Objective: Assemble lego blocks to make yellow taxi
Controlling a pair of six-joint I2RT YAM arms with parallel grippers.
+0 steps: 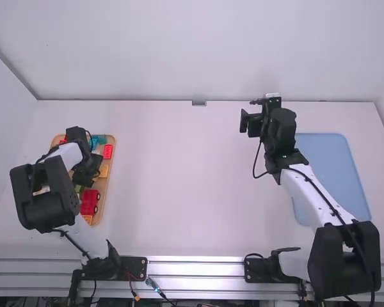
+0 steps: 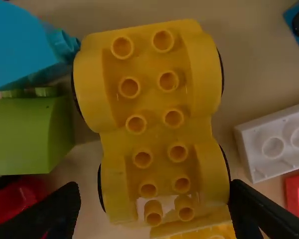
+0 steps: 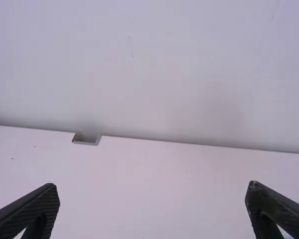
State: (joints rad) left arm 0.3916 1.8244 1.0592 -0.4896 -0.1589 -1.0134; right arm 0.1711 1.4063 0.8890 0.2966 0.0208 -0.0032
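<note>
Looks like just the start, with all the picking and stacking left to do. Can see the bumpy yellow plastic car base (image 2: 157,99) in the brown tray (image 1: 109,162), between the open fingers of the left end effector (image 2: 153,185), not held. See also the right end effector (image 3: 152,185), wide open and empty.
</note>
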